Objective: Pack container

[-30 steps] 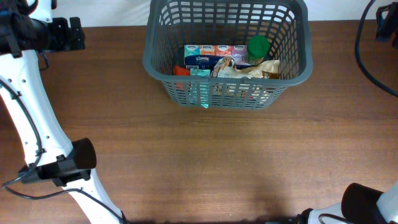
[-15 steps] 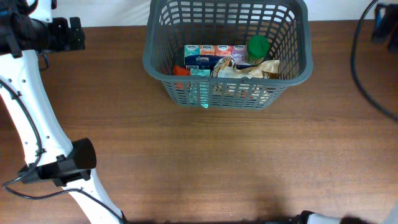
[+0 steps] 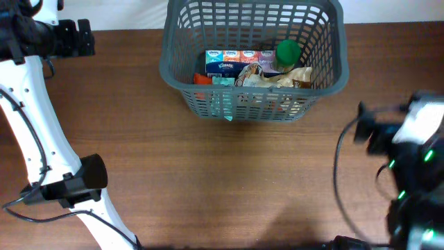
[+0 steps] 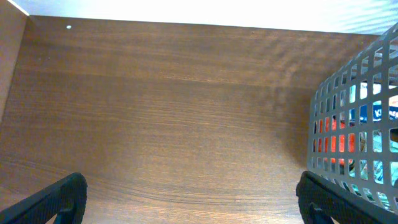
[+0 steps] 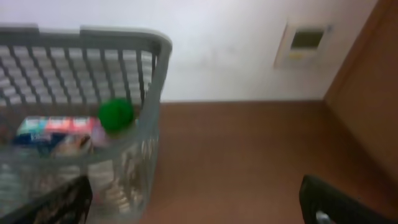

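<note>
The dark grey basket (image 3: pixel 166 66) stands at the back middle of the table. It holds a blue tissue pack (image 3: pixel 232 61), a green-capped bottle (image 3: pixel 288 51) and a crumpled snack bag (image 3: pixel 277 78). The basket also shows in the left wrist view (image 4: pixel 323 124) and, blurred, in the right wrist view (image 5: pixel 158 74). My left gripper (image 4: pixel 193 202) is open and empty over bare wood, left of the basket. My right gripper (image 5: pixel 196 199) is open and empty, right of the basket; its arm (image 3: pixel 409 132) is blurred at the right edge.
The left arm's white links (image 3: pixel 41 139) run down the left side of the table. A wall plate (image 5: pixel 305 43) shows on the white wall behind the table in the right wrist view.
The right arm has swung into the overhead view at the right side, blurred with motion. The left arm and the basket have not moved.
</note>
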You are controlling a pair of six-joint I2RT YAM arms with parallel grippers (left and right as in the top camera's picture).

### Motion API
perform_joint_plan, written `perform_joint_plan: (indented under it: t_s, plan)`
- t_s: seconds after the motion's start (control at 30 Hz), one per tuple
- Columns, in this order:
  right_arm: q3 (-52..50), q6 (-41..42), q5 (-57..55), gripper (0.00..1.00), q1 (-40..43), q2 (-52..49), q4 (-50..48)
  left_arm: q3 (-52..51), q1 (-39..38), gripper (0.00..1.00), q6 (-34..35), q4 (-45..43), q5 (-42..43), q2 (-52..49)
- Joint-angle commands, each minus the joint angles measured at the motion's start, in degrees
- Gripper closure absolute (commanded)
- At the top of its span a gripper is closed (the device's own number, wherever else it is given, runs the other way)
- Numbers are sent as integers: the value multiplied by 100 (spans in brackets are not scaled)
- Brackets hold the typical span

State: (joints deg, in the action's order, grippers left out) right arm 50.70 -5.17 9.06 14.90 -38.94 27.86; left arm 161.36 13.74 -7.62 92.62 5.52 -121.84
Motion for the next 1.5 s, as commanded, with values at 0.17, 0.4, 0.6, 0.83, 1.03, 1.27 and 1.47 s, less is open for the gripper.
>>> perform_joint_plan:
  t_s: [0.17,0.4,0.6,0.83,1.03,1.27,1.47]
  plan:
    - [-2538,-31,-7,1,-317,2533,-605,-7,31,1,48,4,0,-52]
    - [-3700,-28,-7,1,-487,3849,-651,-7,31,1,50,4,0,-52]
    - [-4046,-31,-7,1,-487,3864,-713,-7,31,1,48,4,0,-52]
    - [-4369,-31,-9,1,-487,3864,-713,-7,31,1,50,4,0,-52]
    - [-4450,-31,-11,1,-487,3864,-728,-7,31,1,50,4,0,-52]
    - [-4450,-31,-11,1,-487,3862,-728,-7,31,1,50,4,0,-52]
    - [-4450,-33,-11,1,-487,3862,-728,-7,31,1,50,4,0,-52]
